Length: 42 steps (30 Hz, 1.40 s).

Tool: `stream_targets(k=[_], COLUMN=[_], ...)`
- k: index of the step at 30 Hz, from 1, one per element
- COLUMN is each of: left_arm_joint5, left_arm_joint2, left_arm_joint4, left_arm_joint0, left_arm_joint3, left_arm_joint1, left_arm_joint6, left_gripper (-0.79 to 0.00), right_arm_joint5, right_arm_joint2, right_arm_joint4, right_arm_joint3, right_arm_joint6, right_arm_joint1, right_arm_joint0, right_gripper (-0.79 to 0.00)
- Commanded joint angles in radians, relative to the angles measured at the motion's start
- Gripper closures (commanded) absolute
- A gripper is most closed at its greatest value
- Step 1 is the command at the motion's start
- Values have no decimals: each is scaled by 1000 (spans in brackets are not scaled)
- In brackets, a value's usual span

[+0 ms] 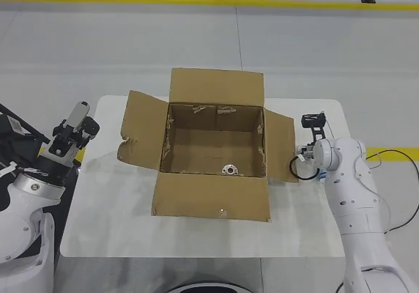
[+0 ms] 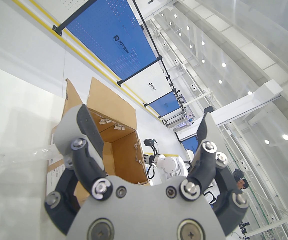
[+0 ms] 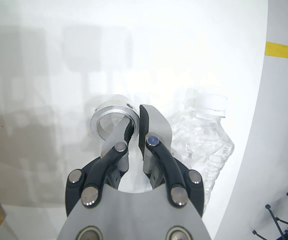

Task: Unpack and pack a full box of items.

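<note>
The open cardboard box point(image 1: 213, 194) stands in the middle of the white table point(image 1: 107, 234). A small metal flange point(image 1: 229, 170) lies on the box floor near its front wall. My right gripper point(image 3: 136, 119) is low over the table, to the right of the box, shut on the wall of a silver metal ring point(image 3: 109, 122), one finger inside it and one outside. A clear plastic bottle point(image 3: 206, 138) lies right beside that ring. My left gripper point(image 2: 144, 116) is open and holds nothing, raised at the table's left edge point(image 1: 78, 123) and facing the box point(image 2: 120, 148).
The box's four flaps are folded outward; the right flap point(image 1: 281, 150) lies close to my right arm point(image 1: 341, 157). A crumpled clear plastic piece point(image 2: 21, 153) lies on the table left of the box. A black stand point(image 1: 4, 135) is beyond the table's left edge.
</note>
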Motion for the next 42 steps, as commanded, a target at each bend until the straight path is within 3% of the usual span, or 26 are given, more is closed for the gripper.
stream_targets(k=[1, 4, 11, 20, 33, 37, 42], left_arm_joint5=[0, 0, 0, 0, 0, 0, 0], left_arm_joint2=[0, 0, 0, 0, 0, 0, 0], left_arm_joint4=[0, 0, 0, 0, 0, 0, 0], left_arm_joint0=[0, 0, 0, 0, 0, 0, 0], left_arm_joint3=[0, 0, 0, 0, 0, 0, 0], left_arm_joint1=[0, 0, 0, 0, 0, 0, 0], left_arm_joint6=[0, 0, 0, 0, 0, 0, 0], left_gripper=[-785, -785, -785, -785, -785, -785, -785], right_arm_joint5=[-1, 1, 7, 19, 12, 11, -21], right_arm_joint2=[-3, -4, -1, 14, 57, 50, 19], right_arm_joint4=[2, 3, 0, -12, -19, -26, 52], right_arm_joint3=[4, 13, 17, -31, -410, -509, -629], right_arm_joint6=[5, 16, 16, 31, 96, 128, 151], right_arm_joint1=[0, 0, 2, 9, 23, 23, 17], right_arm_joint0=[0, 2, 1, -11, -88, -91, -75], right_gripper=[0, -25, -191, -215, -277, -354, -385])
